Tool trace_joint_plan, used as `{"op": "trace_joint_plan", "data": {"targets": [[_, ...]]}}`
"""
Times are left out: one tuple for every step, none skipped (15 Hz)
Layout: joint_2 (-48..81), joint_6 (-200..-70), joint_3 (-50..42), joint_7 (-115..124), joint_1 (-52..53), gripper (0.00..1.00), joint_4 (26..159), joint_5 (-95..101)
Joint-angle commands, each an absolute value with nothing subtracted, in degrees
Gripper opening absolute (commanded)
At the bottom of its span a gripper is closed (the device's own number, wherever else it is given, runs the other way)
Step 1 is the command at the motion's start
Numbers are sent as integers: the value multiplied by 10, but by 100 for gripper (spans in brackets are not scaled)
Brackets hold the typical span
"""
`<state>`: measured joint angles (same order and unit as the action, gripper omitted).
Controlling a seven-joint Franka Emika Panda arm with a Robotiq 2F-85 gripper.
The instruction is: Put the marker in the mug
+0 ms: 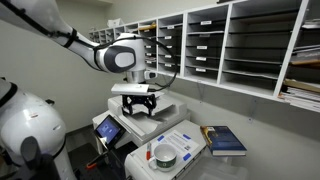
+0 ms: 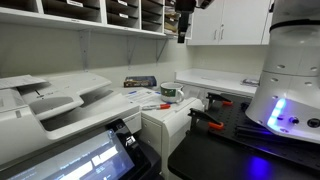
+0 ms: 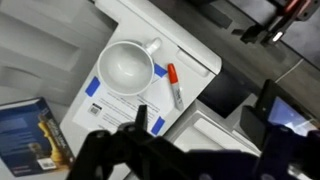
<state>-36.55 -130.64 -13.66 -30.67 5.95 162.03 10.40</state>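
The mug [image 3: 125, 65] is white inside, stands upright and is empty, on a white sheet taped to a white cabinet top [image 3: 195, 55]. It also shows in both exterior views [image 1: 163, 155] [image 2: 168, 92]. The marker [image 3: 174, 85], white with a red cap, lies flat on the cabinet top just beside the mug, apart from it; it shows as a red streak in an exterior view [image 2: 161, 104]. My gripper [image 3: 202, 105] [image 1: 136, 104] is open and empty, high above the cabinet top and off to the side of the marker.
A blue book [image 3: 30, 140] lies next to the sheet, also seen in an exterior view [image 1: 225, 140]. A large printer with a touch screen [image 1: 108, 127] stands beside the cabinet. Wall shelves [image 1: 230, 45] with papers run behind. Red-handled tools [image 2: 205, 120] lie on a dark counter.
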Motion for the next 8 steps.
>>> {"op": "trace_joint_plan", "data": {"targets": [[-292, -1393, -159, -415, 93, 100, 1619, 91], [-274, -1392, -145, -407, 86, 100, 1619, 98], [-298, -1371, -135, -387, 73, 100, 1619, 92], [-281, -1376, -134, -394, 75, 100, 1618, 92], [-269, -1378, -133, -398, 75, 100, 1614, 92], [-265, -1379, -131, -399, 75, 100, 1611, 92], [-265, -1379, -131, -399, 75, 100, 1611, 92], [-266, -1379, -131, -399, 75, 100, 1610, 92]]}}
